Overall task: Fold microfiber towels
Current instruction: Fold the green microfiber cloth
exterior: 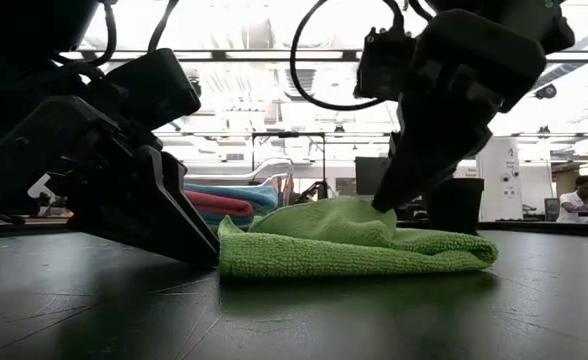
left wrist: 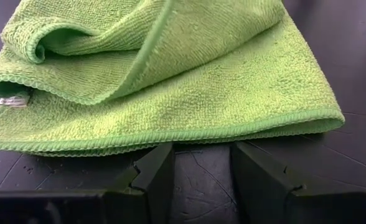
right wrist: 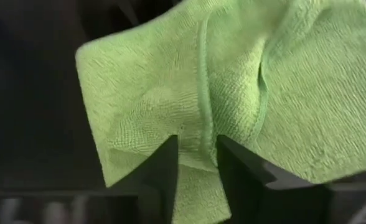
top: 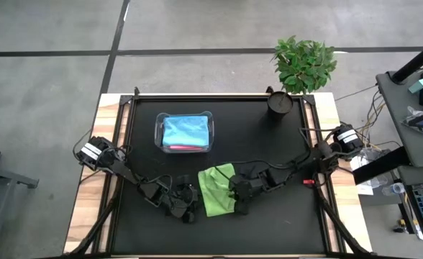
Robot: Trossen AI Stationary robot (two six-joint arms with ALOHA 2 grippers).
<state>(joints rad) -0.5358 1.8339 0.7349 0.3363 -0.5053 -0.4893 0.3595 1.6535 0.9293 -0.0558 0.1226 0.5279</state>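
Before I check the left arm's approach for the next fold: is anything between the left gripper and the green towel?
Nothing visible. The left gripper sits open on the bare table right at the green towel edge.

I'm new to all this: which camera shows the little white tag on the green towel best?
The left wrist view: the tag sits plainly at the lime green towel's hem. The high, low and right wrist views show the towel, but no tag can be made out.

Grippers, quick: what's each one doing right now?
Left gripper: open, fingers apart at the green towel's edge, holding nothing.
Right gripper: open, fingers apart over the green towel.
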